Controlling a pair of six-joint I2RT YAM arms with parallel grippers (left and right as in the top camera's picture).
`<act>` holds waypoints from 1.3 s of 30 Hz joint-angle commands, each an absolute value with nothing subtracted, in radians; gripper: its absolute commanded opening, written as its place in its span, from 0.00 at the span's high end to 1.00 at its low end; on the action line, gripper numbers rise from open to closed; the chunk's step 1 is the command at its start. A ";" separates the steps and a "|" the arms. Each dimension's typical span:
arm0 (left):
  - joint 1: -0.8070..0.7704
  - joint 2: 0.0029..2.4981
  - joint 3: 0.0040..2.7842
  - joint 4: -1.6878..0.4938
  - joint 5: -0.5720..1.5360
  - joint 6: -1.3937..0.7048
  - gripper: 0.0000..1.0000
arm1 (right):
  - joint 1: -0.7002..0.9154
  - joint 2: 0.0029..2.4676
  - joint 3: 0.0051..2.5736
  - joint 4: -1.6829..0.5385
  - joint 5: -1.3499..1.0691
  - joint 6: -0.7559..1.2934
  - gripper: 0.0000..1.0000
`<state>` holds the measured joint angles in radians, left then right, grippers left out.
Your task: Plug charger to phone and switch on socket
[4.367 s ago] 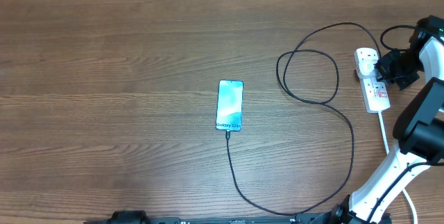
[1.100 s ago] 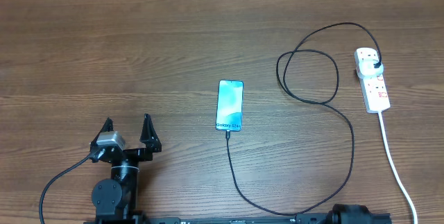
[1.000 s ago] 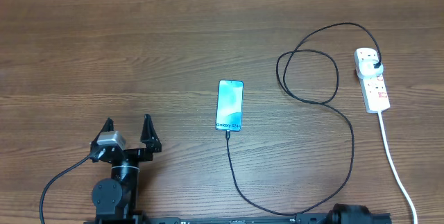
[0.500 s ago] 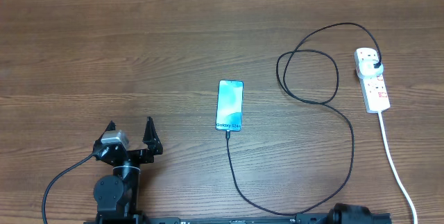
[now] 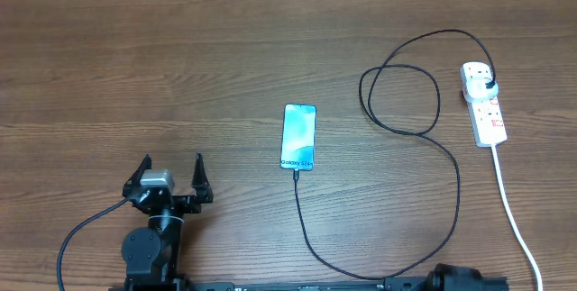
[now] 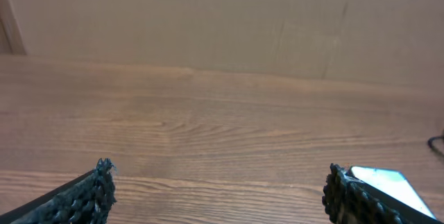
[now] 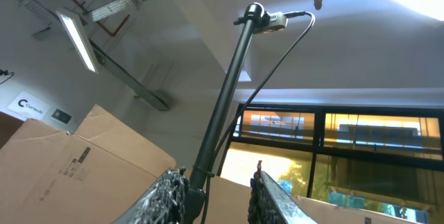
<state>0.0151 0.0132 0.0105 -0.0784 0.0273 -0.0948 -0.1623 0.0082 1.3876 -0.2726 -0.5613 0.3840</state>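
Evidently the right gripper [image 7: 216, 191], fingers slightly apart and empty, has withdrawn from the socket [image 5: 488, 115] at 3 o'clock, and the left gripper [image 5: 172, 160], jaws wide, has reached forward into view at 7 o'clock, leaving the charger [image 5: 297, 203] joined to the central phone [image 5: 299, 136]: task judged complete

phone [image 5: 299, 136]: slim, dark-edged, lying flat near the middle of the tabletop [image 5: 180, 75]; light blue screen lit, dark "Galaxy" text at its near end.
charger [image 5: 297, 196]: thin black cable; tip meets the phone's near edge, then runs toward the front, sweeps right, loops once and ends in a white plug seated in the socket's second outlet from the far end.
socket [image 5: 484, 104]: white strip with red-marked switches, far right, white cord trailing forward; switch position too small to tell.
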 commanded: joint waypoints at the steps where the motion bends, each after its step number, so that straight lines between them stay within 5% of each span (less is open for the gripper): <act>1: 0.019 0.005 0.005 -0.077 0.049 -0.014 0.01 | -0.166 0.006 1.386 -0.274 -0.553 0.384 0.64; 19: 0.019 0.005 0.005 -0.076 0.041 -0.014 0.00 | -0.063 0.005 1.388 -0.248 -0.643 0.384 0.56; 21: 0.019 0.005 0.005 -0.077 0.041 -0.014 0.00 | -0.053 0.005 1.388 -0.249 -0.643 0.384 0.48; 23: 0.019 0.005 0.005 -0.077 0.041 -0.014 0.00 | -0.046 0.005 1.386 -0.260 -0.626 0.384 0.00; 31: 0.019 0.005 0.005 -0.076 0.041 -0.014 0.00 | -0.054 0.006 1.270 -0.328 -0.276 0.384 0.00; 39: 0.019 0.005 0.005 -0.076 0.041 -0.014 0.00 | -0.054 0.006 0.862 -0.373 -0.262 0.384 0.00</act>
